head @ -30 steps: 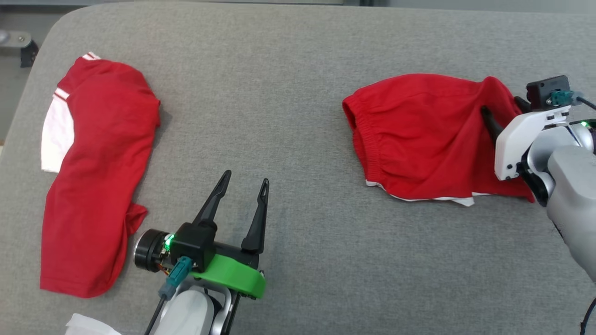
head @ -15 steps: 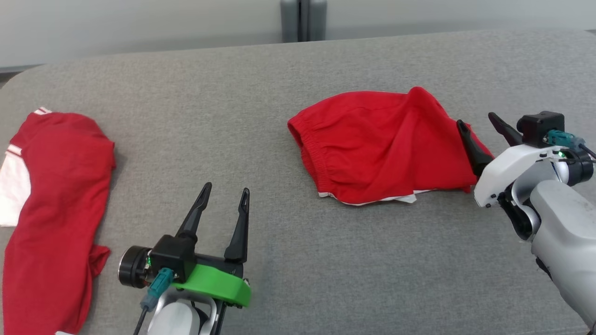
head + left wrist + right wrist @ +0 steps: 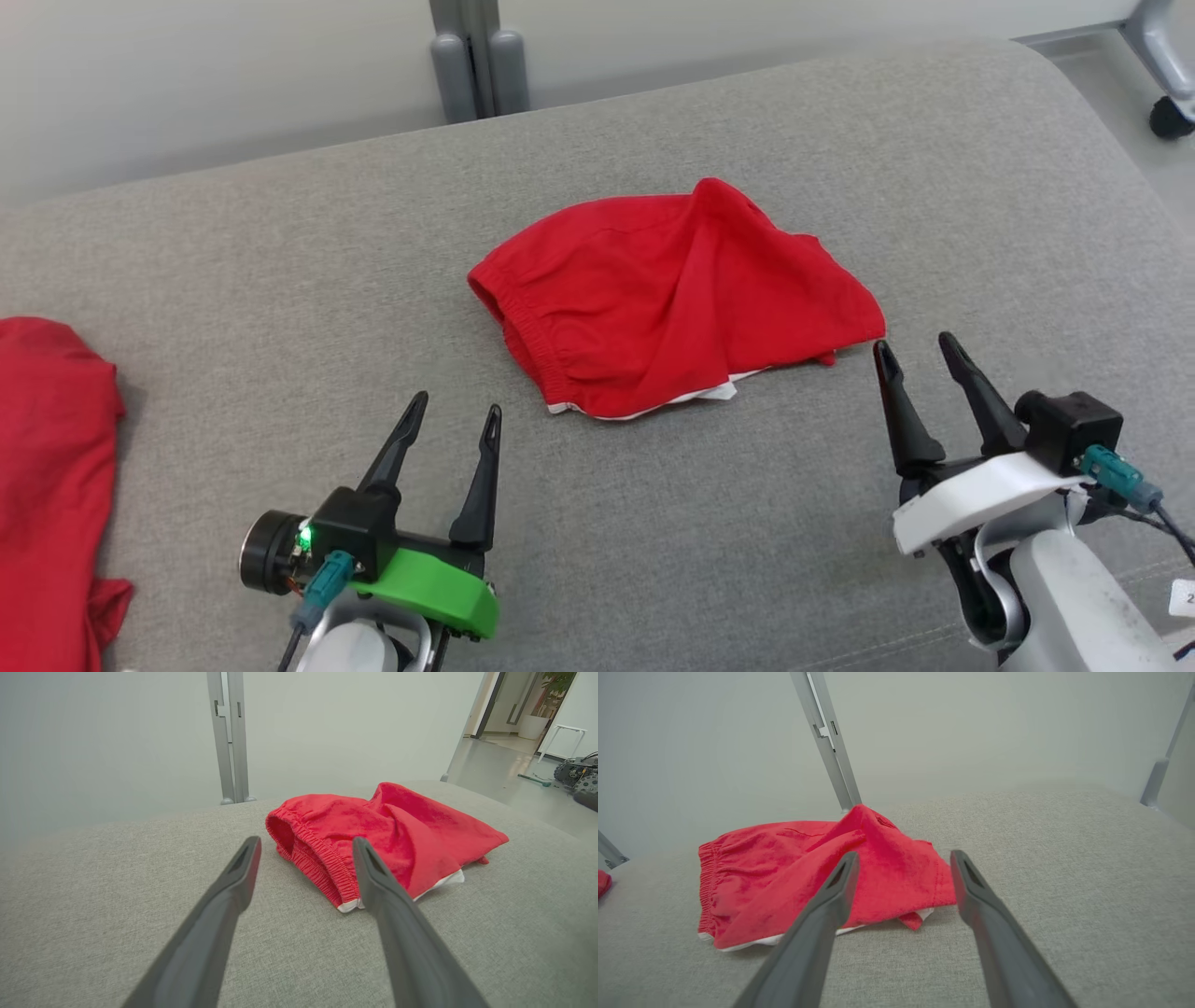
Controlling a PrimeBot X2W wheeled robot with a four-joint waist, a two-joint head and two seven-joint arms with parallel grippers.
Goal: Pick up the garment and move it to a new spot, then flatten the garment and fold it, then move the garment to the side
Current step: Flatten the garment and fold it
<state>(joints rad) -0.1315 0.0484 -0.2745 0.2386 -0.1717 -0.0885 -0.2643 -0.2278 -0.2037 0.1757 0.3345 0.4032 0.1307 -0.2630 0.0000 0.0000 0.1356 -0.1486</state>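
while the left gripper [image 3: 457, 404] and right gripper [image 3: 911, 342] hover spread and empty, the rumpled garment [image 3: 672, 299], apparently shorts, awaits flattening, which calls for pinching opposite edges.

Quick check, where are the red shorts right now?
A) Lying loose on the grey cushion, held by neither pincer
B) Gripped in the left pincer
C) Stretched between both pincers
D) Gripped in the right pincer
A: the red shorts lie crumpled on the grey cushion, while the left pincer and right pincer both stand open and hold nothing.
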